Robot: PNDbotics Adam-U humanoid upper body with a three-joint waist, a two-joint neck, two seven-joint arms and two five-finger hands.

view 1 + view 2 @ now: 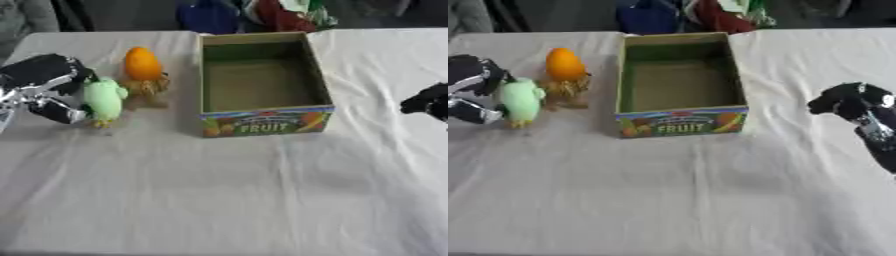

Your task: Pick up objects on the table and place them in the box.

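An open cardboard box [262, 120] marked FRUIT stands at the middle back of the white table; its inside looks bare. Left of it lie an orange fruit [142, 63] behind a small brown thing [147, 89], and a light green soft toy [104, 99]. My left hand [44, 87] is at the toy's left side, its fingers curled round the toy, which hangs just above the cloth. My right hand [852, 101] hovers to the right of the box with its fingers curled, holding nothing.
A white cloth [219, 200] covers the table, wrinkled at the front. Blue and red items [245, 15] lie beyond the far edge behind the box.
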